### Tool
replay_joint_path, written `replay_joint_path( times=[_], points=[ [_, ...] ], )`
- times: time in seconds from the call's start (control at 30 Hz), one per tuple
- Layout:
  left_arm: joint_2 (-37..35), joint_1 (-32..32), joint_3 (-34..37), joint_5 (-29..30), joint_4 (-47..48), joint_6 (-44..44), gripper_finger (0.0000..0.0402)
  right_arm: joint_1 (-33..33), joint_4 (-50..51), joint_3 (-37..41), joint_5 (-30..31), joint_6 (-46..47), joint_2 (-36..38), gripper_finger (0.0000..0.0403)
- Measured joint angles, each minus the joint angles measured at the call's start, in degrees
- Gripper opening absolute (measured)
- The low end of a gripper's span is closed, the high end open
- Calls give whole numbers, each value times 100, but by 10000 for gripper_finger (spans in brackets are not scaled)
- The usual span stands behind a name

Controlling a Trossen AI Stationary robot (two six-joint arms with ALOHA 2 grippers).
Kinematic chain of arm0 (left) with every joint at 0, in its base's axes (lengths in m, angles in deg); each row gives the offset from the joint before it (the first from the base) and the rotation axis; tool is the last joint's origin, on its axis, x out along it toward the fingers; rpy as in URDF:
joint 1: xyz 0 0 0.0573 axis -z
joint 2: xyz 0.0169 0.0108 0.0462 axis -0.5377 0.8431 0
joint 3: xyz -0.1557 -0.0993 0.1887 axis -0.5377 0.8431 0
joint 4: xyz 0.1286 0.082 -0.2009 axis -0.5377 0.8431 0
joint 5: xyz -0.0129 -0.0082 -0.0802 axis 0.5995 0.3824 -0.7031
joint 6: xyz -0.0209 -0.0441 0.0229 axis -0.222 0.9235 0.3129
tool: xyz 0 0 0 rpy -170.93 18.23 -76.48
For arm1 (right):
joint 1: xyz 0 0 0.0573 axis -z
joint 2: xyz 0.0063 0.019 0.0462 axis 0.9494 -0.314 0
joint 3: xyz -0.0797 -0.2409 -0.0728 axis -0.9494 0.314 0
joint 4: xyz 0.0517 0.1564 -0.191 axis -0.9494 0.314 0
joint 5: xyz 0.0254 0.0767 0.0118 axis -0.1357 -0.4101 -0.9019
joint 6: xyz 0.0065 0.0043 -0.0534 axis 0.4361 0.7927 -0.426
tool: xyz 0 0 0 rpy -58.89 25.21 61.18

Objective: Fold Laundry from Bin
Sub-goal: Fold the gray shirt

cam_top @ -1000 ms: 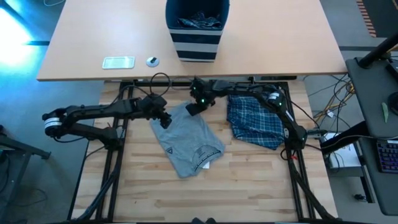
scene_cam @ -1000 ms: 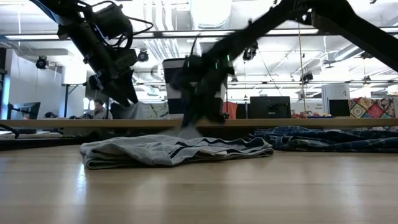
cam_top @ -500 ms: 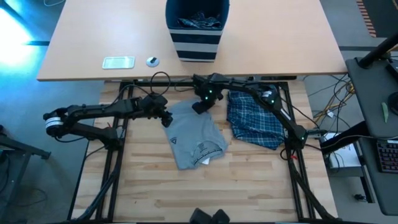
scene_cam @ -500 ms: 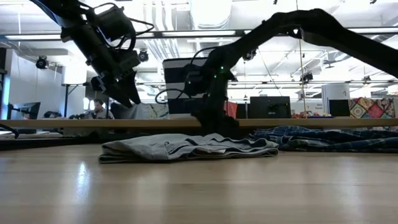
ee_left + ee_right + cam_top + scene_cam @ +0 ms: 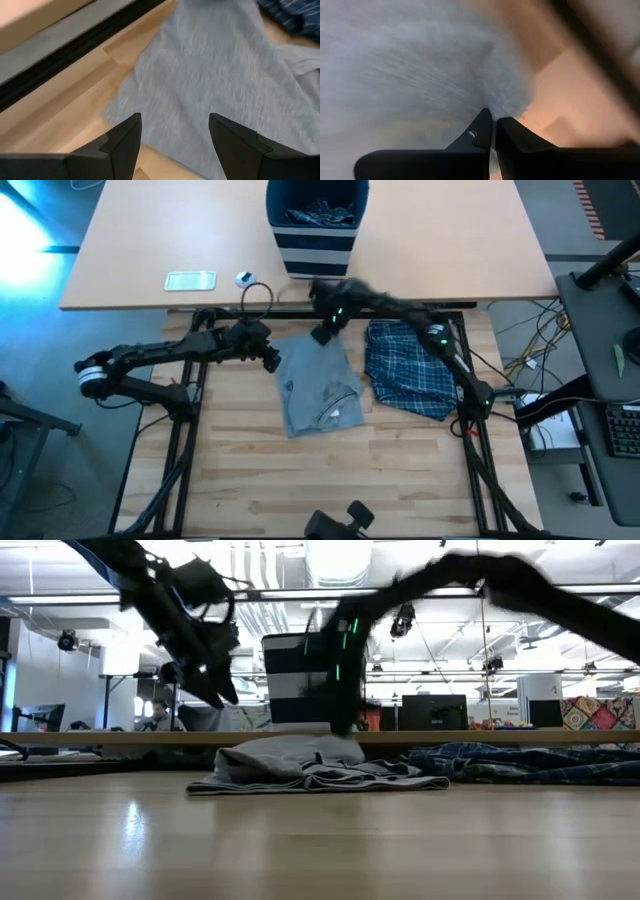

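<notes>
From the high view, a soft grey cotton T-shirt (image 5: 318, 385) lay bunched on the pale wooden slatted table (image 5: 250, 470), its top edge drawn toward the far side, with a crumpled blue-and-white plaid garment (image 5: 408, 375) just beside it on the right. The left gripper (image 5: 272, 362) hung at the shirt's upper left corner, and the right gripper (image 5: 322, 335) sat at the upper edge, blurred. Beyond the work surface, the navy soft-sided fabric bin with pale stripes (image 5: 316, 242) stood on a tan desk (image 5: 120, 240), dark cloth visible inside it. In the low view, the grey shirt formed a low rumpled heap with its middle raised a little under the right arm, while the left gripper was above the cloth and apart from it. The left wrist view showed that arm's two dark fingers (image 5: 122, 142) spread wide with nothing between them, the grey fabric lying below. The right wrist view showed its fingers (image 5: 482, 132) pressed tight together at the shirt's edge; whether a fold of cloth was pinched there could not be made out. The step in hand seemed to be folding the shirt. The next move would likely need the right gripper to open at the shirt's upper edge.
</notes>
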Motion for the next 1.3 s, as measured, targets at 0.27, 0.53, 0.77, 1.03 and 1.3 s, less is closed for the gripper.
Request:
replay_joint_path(
  times=[0.27, 0.53, 0.77, 1.03, 1.3],
  points=[
    [990, -17, -532, -205, 72, -179, 217, 3, -41, 782, -70, -99, -387, 46],
    [786, 137, -800, -742, 108, -973, 217, -129, 292, 772, 8, -673, 592, 152],
    [428, 630, -357, -1657, 112, -1008, 217, -861, 467, 2068, -305, -1521, 1595, 200],
    [323, 2179, 37, -1186, -203, -477, 217, -1769, -1111, 4870, 121, -2962, 3013, 194],
    [246, 2812, 485, -759, -1075, 699, 217, -2118, -2608, 6245, 768, -3397, 3350, 200]
  ],
)
